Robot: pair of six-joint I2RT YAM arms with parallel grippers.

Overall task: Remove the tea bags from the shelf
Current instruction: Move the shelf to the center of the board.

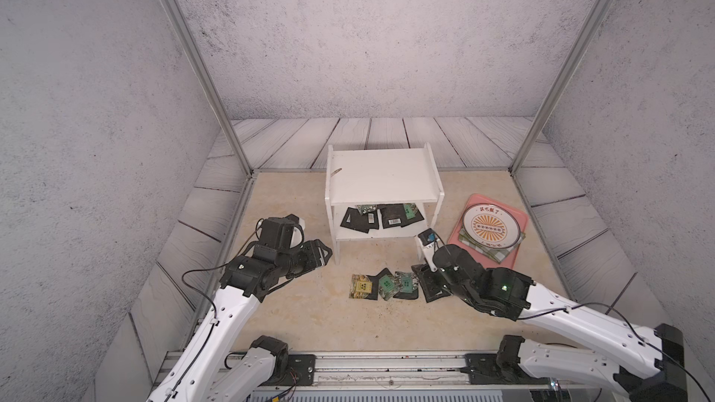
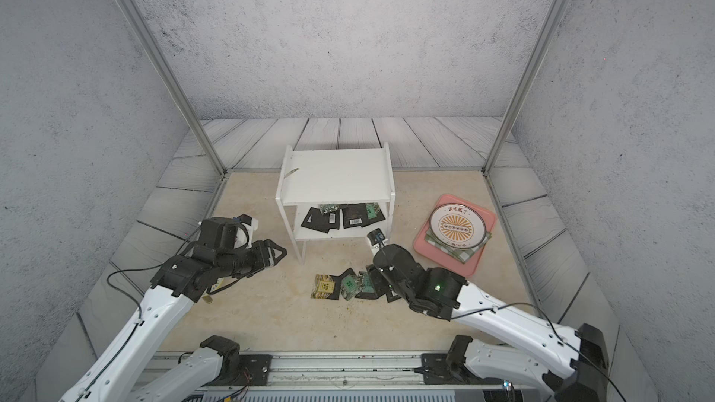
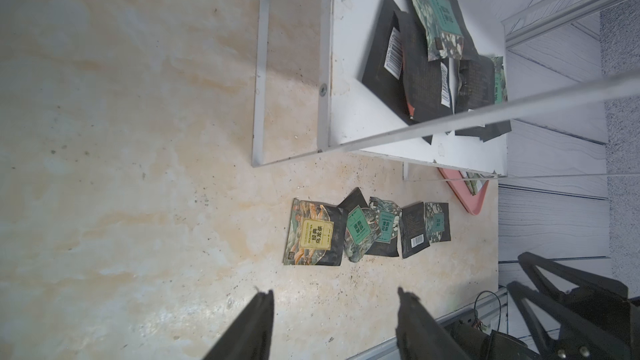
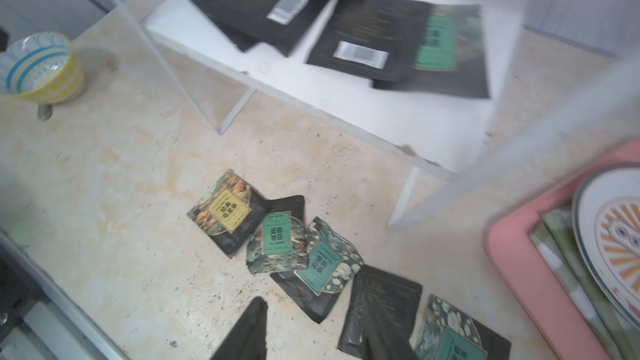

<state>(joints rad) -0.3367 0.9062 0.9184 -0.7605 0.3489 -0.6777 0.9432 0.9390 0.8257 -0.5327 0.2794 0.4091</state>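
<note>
In both top views the shelf [image 1: 381, 175] stands mid-counter [image 1: 301, 322]. Its top board is bare, and a heap of tea bags [image 1: 381, 219] overlaps on the lower board. A loose row [image 2: 348, 286] of bags lies on the counter in front, by the right arm. The left gripper [image 2: 276, 253] hangs just beside the shelf's near leg on its own side (close enough to knock it, I'd say). The right gripper is by the shelf's other near leg, above the loose row. A pink tray [image 2: 445, 261] with a plate [image 2: 456, 228] sits well apart.

In the left wrist view, the left gripper [image 3: 332, 294] has its jaws wide apart with nothing between them. It is over bare counter, short of the loose row [image 3: 367, 230]. On the shelf, the tea bags [image 3: 433, 64] lie mostly barcode side up, with one green label on top.

In the right wrist view, the right gripper [image 4: 310, 303] has its jaws parted a fair way and grips nothing. One finger crosses a dark bag next to last in the row; I cannot tell whether it touches. The shelved tea bags [image 4: 346, 29] lie ahead, and a bowl [image 4: 41, 67] sits off to one side.

I take the step in hand to be bringing both grippers to the shelf's legs to take hold of it. To fetch the next bag well, I'd go in low and level under the top board. I'd choose the bag nearest the front lip and pinch a corner, or drag it until it overhangs. Flat sachets give little to bite on, and overlapped neighbours may ride along. The shelf looks light, so a push could shift it.
</note>
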